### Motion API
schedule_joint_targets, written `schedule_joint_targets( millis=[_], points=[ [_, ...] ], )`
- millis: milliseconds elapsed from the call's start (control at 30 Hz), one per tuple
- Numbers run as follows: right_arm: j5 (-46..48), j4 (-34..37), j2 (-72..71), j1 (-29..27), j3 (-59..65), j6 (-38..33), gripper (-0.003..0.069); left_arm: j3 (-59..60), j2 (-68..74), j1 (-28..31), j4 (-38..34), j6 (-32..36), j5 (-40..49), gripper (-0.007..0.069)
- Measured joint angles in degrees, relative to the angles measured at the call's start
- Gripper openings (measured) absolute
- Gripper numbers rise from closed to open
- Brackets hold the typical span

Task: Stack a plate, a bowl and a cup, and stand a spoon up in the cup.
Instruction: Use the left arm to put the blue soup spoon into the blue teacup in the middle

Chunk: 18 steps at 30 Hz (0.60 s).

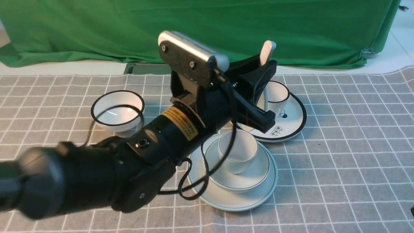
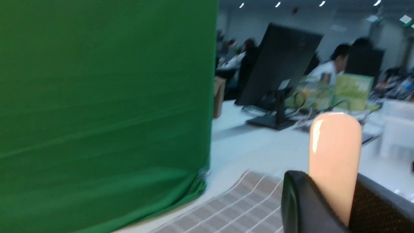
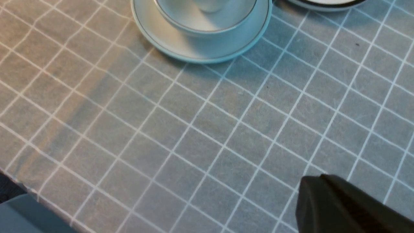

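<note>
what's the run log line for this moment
left gripper: shut on spoon, handle up | right gripper: shut | stack: cup in bowl on plate | spoon not yet in cup

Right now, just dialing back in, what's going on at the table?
The left gripper holds the spoon clear of the table, handle up, just beyond the stack. The cup already sits in the bowl, which sits on the plate, so only the spoon is left to place. The right gripper is shut over bare cloth near the stack, with nothing visible in it.
</note>
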Motion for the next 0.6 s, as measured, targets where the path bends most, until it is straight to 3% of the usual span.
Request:
schedule_joint_targets(
  millis=[133,333,600],
  points=[
    [0.23,0.05,0.00,0.00,0.00,0.33,0.0032,0.00,5.38,4.42,7.15,-6.05,-9.63,0.0113],
    [0.36,0.05,0.00,0.00,0.00,0.40,0.0031,0.00,9.73,7.51,15.95,-7.74,-11.05,0.0113],
    [0.20,0.05,0.00,0.00,0.00,0.40,0.0031,-0.10,13.48,7.51,15.05,-6.41,-11.90,0.0113]
  ],
)
